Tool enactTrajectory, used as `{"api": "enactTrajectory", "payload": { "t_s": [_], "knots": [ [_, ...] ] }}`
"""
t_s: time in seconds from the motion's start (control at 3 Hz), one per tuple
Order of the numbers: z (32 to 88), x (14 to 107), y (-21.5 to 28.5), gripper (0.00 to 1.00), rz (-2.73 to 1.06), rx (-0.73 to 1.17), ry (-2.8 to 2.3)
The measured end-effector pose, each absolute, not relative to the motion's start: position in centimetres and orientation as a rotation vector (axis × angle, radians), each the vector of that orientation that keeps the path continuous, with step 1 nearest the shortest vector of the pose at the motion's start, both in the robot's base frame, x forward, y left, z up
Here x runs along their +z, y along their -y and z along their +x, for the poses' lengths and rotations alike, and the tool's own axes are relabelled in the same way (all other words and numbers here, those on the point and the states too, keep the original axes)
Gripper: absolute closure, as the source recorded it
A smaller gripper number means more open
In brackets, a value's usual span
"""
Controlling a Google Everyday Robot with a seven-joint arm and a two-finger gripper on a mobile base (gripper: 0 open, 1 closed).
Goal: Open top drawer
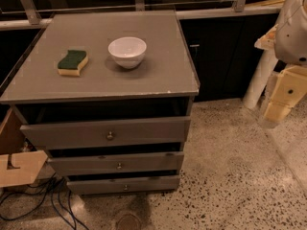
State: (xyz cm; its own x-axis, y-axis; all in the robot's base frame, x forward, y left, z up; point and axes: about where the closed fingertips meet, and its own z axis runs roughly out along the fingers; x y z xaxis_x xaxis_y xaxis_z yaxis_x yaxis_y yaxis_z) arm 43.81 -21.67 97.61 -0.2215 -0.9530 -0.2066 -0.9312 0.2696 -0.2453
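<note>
Camera view: looking down on a grey chest (158,78) of three drawers standing on a speckled floor (230,176). Finding the top drawer (67,134) directly beneath the chest's flat top, showing the tallest and widest front of the three, with a small round metal knob (110,135) at its centre. Noticing a dark gap running between that front and the slab above it; not managing to tell whether it is pulled out a little or pushed fully in. Seeing the middle drawer (81,165) and the bottom drawer (96,186) stacked below, both slimmer, each carrying a smaller knob. Seeing a green-and-yellow sponge (72,63) lying on the left part of the top and a white bowl (127,51) sitting upright near the middle, the two near each other but apart. Spotting the gripper (277,110) at the right edge, hanging over the floor in front of a white pole (259,80), well apart from the chest and its knobs, touching nothing of the chest; its jaws wide open. Making out dark cables (48,200) trailing on the floor at lower left, beside a piece of cardboard (19,169) leaning by the chest's left side
</note>
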Motion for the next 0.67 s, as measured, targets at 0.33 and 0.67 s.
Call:
{"api": "enactTrajectory", "payload": {
  "t_s": [0.33, 0.67],
  "knots": [
    [43.8, 97.6, 21.7, 0.0, -1.725, -0.098, -2.232],
    [43.3, 97.2, 19.9, 0.0, -1.755, -0.088, -2.2]
  ]
}}
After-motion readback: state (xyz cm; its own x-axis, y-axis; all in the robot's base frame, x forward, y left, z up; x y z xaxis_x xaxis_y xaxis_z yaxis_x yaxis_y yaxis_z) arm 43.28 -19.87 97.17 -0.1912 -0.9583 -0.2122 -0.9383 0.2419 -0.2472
